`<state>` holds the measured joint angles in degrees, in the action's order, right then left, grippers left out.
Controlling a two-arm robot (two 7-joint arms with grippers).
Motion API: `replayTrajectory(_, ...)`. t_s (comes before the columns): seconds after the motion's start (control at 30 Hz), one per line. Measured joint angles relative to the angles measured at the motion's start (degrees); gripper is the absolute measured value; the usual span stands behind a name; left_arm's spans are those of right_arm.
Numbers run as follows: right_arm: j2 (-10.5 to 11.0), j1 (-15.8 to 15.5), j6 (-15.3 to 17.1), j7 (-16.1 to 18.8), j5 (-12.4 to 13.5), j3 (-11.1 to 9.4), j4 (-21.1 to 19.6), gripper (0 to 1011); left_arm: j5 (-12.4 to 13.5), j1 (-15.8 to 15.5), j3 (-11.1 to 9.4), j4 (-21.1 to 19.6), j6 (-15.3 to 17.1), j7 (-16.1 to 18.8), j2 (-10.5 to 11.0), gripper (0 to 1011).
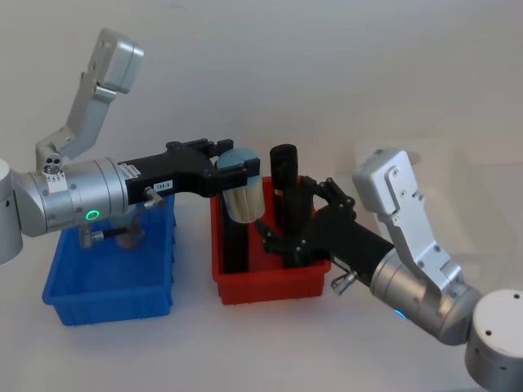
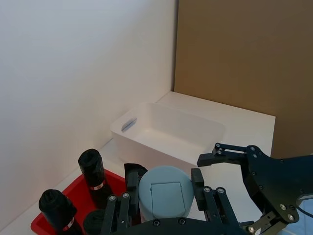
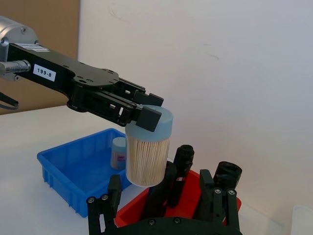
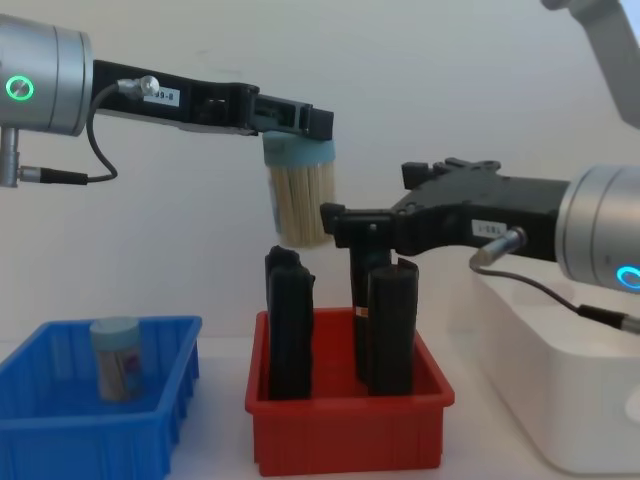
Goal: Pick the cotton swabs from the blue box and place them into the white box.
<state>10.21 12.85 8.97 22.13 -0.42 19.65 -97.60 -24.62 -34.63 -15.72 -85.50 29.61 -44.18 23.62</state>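
Note:
My left gripper [image 1: 233,166] is shut on the pale blue lid of a clear tub of cotton swabs [image 1: 243,198], which hangs in the air above the red bin. In the chest view the tub [image 4: 298,205] hangs upright under the left gripper [image 4: 295,125]. My right gripper [image 4: 368,195] stands open just right of the tub, at the height of its lower part and not touching it. A second cotton swabs tub [image 4: 115,358] stands in the blue box [image 4: 60,440], low on the left. The white box [image 4: 560,400] sits to the right, below the right arm.
A red bin [image 4: 345,430] with several tall black rolls [image 4: 290,320] stands between the blue box and the white box, directly under the held tub. A brown board [image 2: 244,58] rises to the right of the white box [image 2: 171,132].

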Motion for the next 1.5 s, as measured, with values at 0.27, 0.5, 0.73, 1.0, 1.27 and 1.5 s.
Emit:
replayTrajectory(0.27,-1.4,2.2,0.2,0.6,-0.9,0.4,2.7,1001,0.0,0.0,0.0,0.0,0.0,0.0,0.0,650)
replayTrajectory(0.5,-2.9,4.3,0.3,1.3,-1.6,1.0,5.9,1001,0.0,0.0,0.0,0.0,0.0,0.0,0.0,650)
replayTrajectory(0.73,-4.1,5.9,0.3,1.6,-2.0,1.4,8.4,1002,0.0,0.0,0.0,0.0,0.0,0.0,0.0,650)
replayTrajectory(1.0,-5.6,8.0,0.2,1.9,-2.3,1.8,11.9,1001,0.0,0.0,0.0,0.0,0.0,0.0,0.0,650)
replayTrajectory(1.27,-6.7,9.9,-0.4,2.9,-2.0,2.1,14.9,898,0.0,0.0,0.0,0.0,0.0,0.0,0.0,650)
replayTrajectory(1.5,-7.3,10.9,-1.3,3.8,-1.3,2.3,16.6,682,0.0,0.0,0.0,0.0,0.0,0.0,0.0,650)
